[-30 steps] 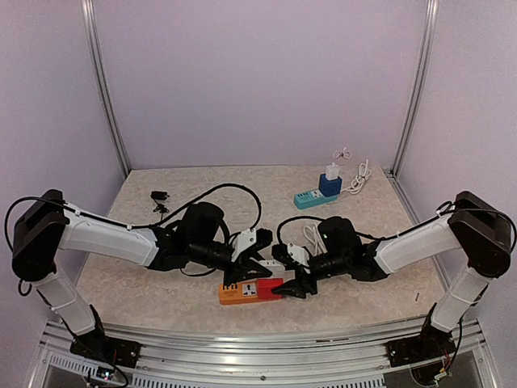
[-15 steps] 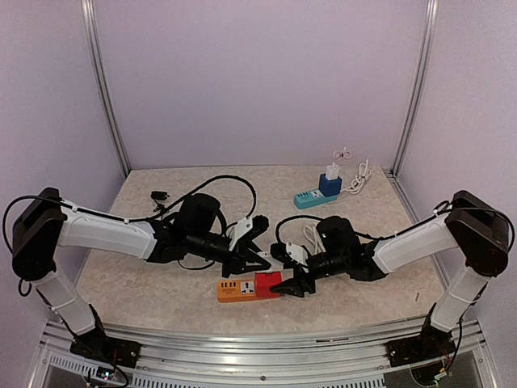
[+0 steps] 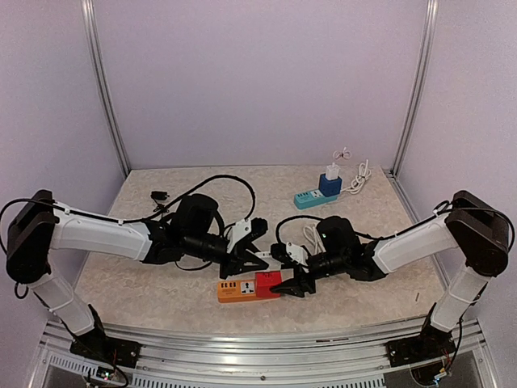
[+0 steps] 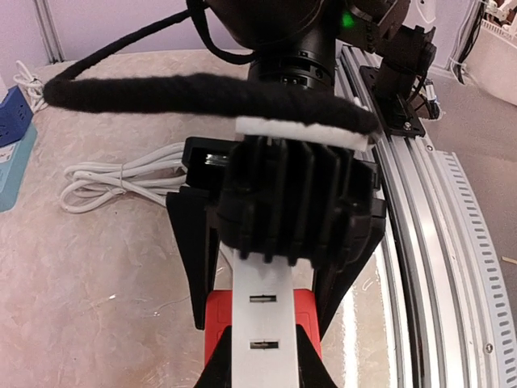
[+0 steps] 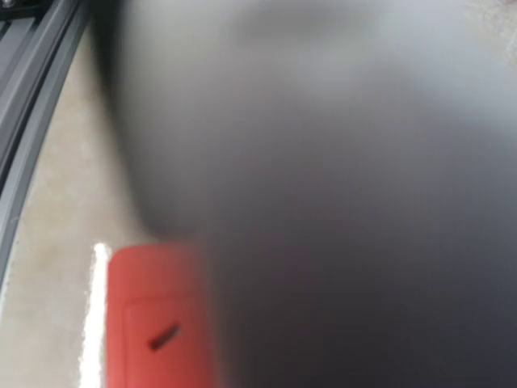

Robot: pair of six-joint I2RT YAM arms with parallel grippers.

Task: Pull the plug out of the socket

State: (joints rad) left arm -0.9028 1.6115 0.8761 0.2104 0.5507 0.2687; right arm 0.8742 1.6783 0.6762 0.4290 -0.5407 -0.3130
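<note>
The socket (image 3: 242,289) is an orange power strip with a red end (image 4: 307,311), lying near the table's front edge. My right gripper (image 3: 292,284) has its black fingers (image 4: 192,242) closed on both sides of that red end. The right wrist view is a dark blur with the red end (image 5: 153,323), some table top and the metal rail showing. My left gripper (image 3: 262,259) is shut on a flat white piece with two slots (image 4: 266,323), which I take for the plug (image 3: 275,263). It hangs just over the red end. Whether its pins are still seated is hidden.
A bundled white cable (image 3: 311,234) lies behind the right gripper. A teal strip carrying a blue and white charger (image 3: 323,190) stands at the back right. Small black bits (image 3: 159,195) lie at the back left. The metal rail (image 4: 436,242) borders the near edge.
My left arm has drawn back and to the left, lifting its gripper a little away from the strip. The strip has stayed about where it was. The right arm has barely moved.
</note>
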